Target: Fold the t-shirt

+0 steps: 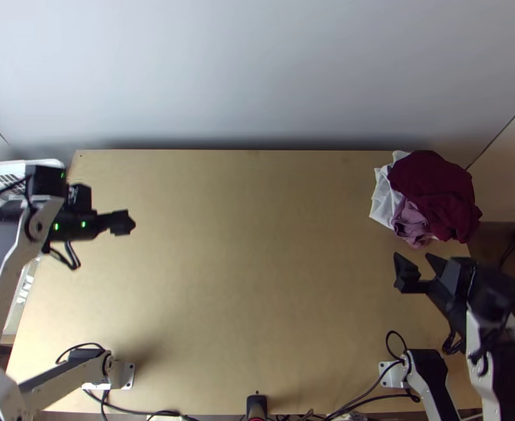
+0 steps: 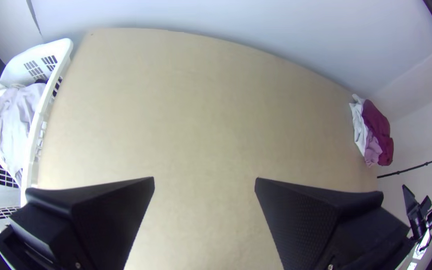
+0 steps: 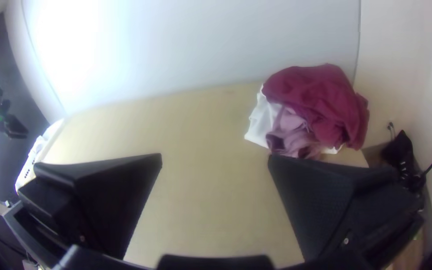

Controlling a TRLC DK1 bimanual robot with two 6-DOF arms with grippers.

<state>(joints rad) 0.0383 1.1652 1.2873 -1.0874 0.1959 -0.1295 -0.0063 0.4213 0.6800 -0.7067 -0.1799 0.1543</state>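
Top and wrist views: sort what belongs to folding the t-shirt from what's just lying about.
Likely the job:
bunched burgundy, mauve and white cloths
pale cloth in white plastic basket
(t-shirt: can't tell which)
black left tool
black right tool

Just lying about:
thin black cables
small black device

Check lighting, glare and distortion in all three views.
Right wrist view: strong glare on the wall, toward the picture's left. Left wrist view: far edge of the table looks bowed, corners dark. Top view: dark shadow band along the wall's foot, softer patch beside the left arm's base.
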